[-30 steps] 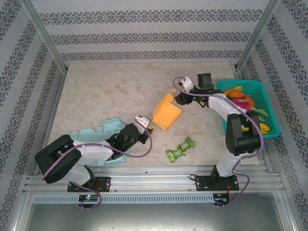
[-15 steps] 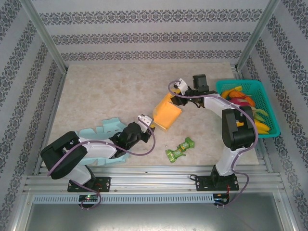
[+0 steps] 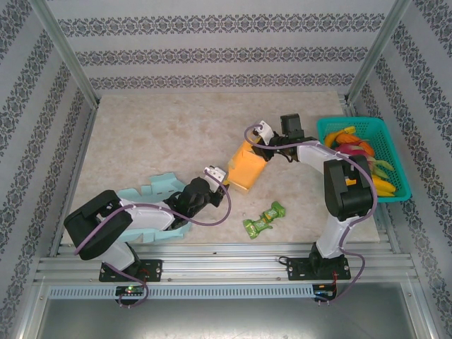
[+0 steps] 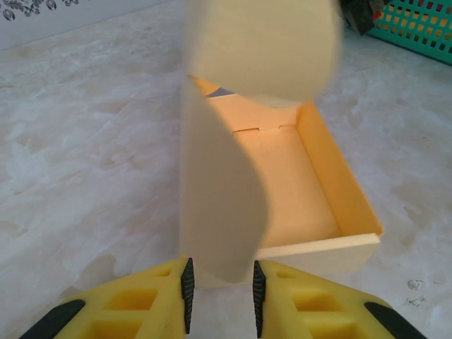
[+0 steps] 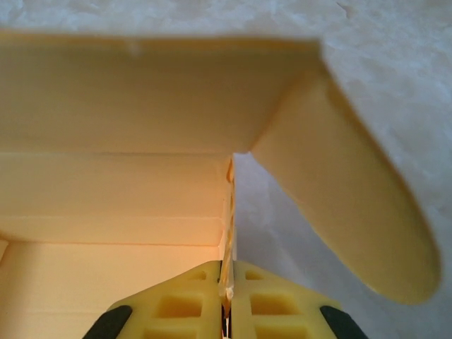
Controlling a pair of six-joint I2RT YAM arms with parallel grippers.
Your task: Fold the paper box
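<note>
Orange paper box (image 3: 246, 168) is sitting mid-desk (image 3: 155, 134), btwn the two arms. R pincer (image 3: 256, 145) is pinching a thin panel edge at box's far end, fingers pressed together on it. L pincer (image 3: 223, 183) is sitting at near end, fingers part open w/ nothing btwn them.

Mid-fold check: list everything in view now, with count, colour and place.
paper box: 1, orange-yellow, table centre
flat box blank: 1, light blue, near left of the table
snack packet: 1, green, nearer than the paper box
basket: 1, teal, right side, holding orange, pink, yellow items
table: 1, beige marbled
left pincer: 1, yellow, fingers part open and empty
right pincer: 1, yellow, shut on the paper box's wall
</note>
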